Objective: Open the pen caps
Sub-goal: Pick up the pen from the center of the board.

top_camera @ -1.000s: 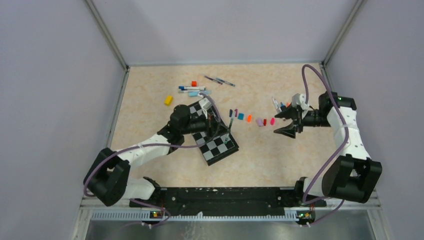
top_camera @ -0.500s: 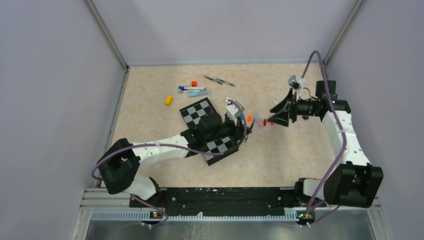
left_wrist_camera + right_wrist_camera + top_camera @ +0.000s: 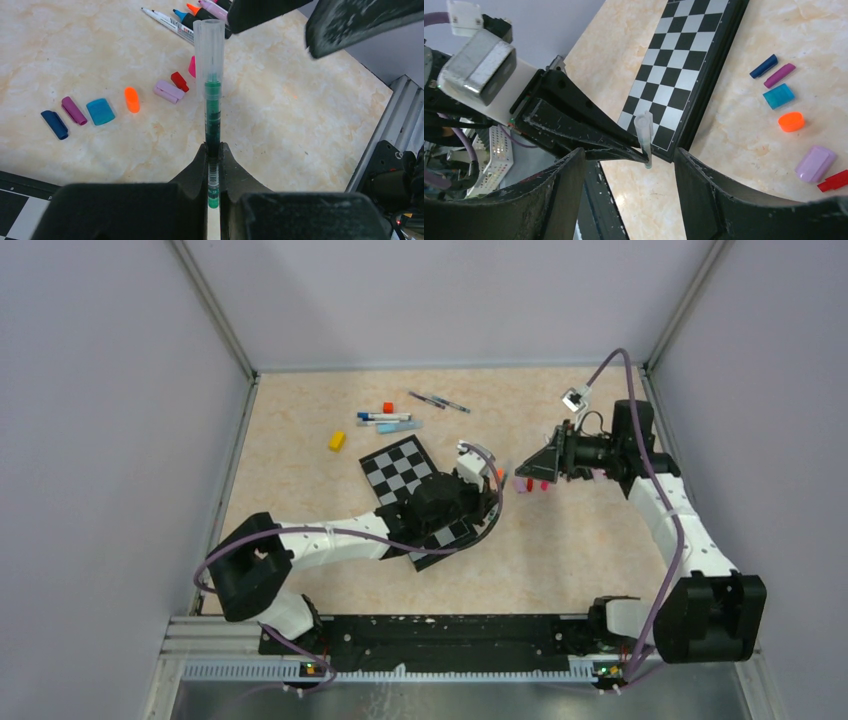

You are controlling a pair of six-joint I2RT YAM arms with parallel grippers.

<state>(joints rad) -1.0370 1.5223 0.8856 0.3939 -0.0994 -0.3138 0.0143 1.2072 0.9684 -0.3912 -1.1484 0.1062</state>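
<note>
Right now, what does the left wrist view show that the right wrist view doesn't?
Left wrist only: the uncapped markers, a pink cap, and green ink inside the pen. Right wrist only: the camera housing on the left arm and most of the checkerboard. Both: the left gripper shut on that pen, its clear cap on, plus loose caps: navy, purple, teal, orange, lilac, red.

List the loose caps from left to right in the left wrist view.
In order: dark blue cap, purple cap, teal cap, orange cap, lilac cap, red cap, pink cap partly behind the held pen.
</note>
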